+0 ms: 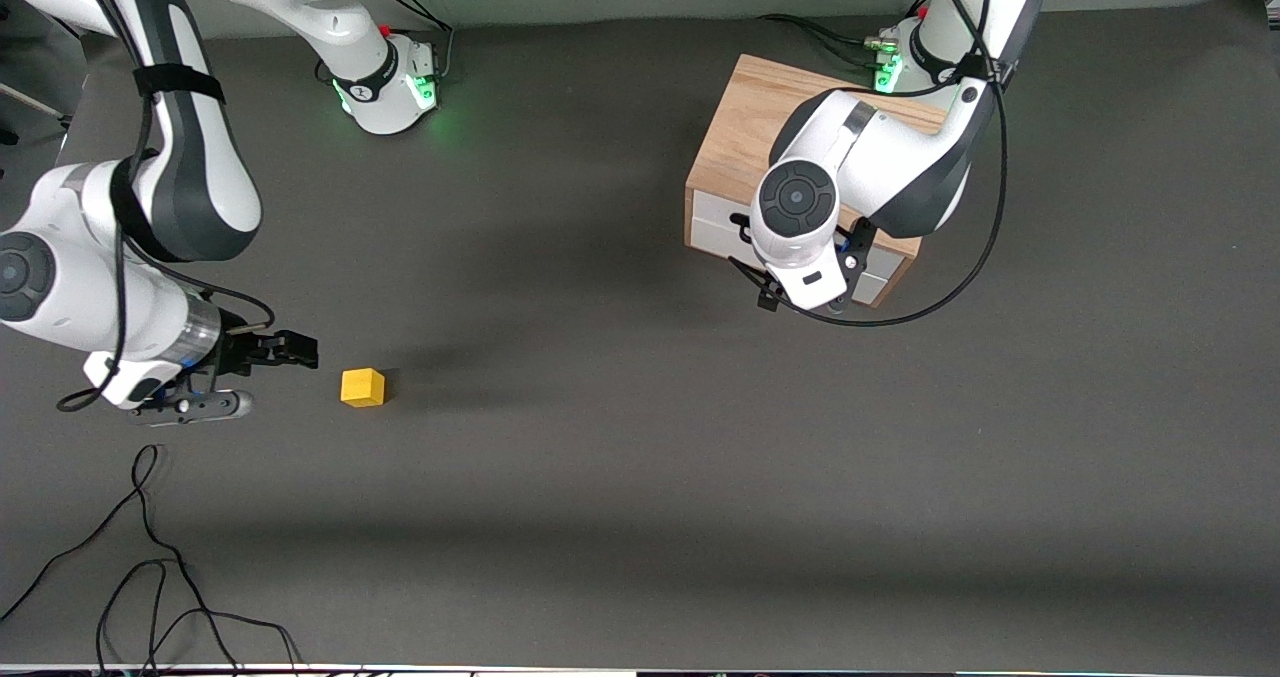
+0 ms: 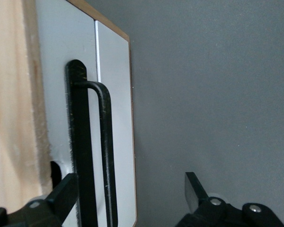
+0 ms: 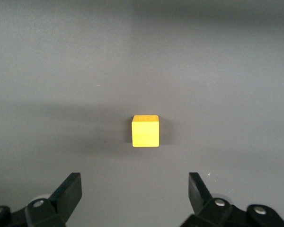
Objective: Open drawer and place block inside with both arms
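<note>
**Desk:** Cables point(image 1: 150, 577) trail across the table point(image 1: 640, 477) closest to the front camera. What is each pincer doing?

**Photographer:** Start at the right gripper point(image 1: 262, 377). Its jaws stand wide and empty, high over the table just beside the block point(image 1: 362, 387), on the side toward the right arm's end. From its wrist, the two fingers point(image 3: 68, 191) frame the yellow cube, which sits apart from them, centred in the gap, flat on the table.

**Desk:** And the left one?

**Photographer:** The left gripper point(image 2: 128, 198) is at the front of the drawer point(image 1: 715, 222), well away from the block, toward the left arm's end. It is spread wide, with one finger point(image 2: 64, 194) tucked in against the white panel beside the handle point(image 2: 106, 156) and the other out over bare table. Nothing is clamped. The drawer looks closed inside its wooden box point(image 1: 760, 107).

**Desk:** What could go wrong?

**Photographer:** As I judge it, two things. If the left jaws close off-centre on that thin wire handle, it may slip out during the pull, or the light box may slide along with the drawer. If the right gripper advances too low, a fingertip could nudge the small cube away instead of straddling it.
</note>
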